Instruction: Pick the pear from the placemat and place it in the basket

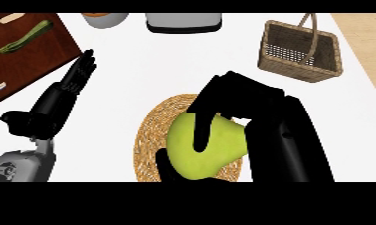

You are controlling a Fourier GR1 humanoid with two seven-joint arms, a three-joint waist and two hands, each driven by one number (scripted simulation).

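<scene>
The right hand is curling its fingers and thumb round the pear, which is held above the woven placemat at the counter's near edge. The pear looks rigid, smooth-skinned and moderately heavy, so it may be prone to slipping; holding across its widest part appears safest. The basket is standing well apart, at far right. The left hand is resting spread at the left.

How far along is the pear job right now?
Done: the right hand has reached the pear and curls round it. In hand: the grasp, with the pear over the placemat. Left: carrying it to the basket. The left hand rests open.
</scene>
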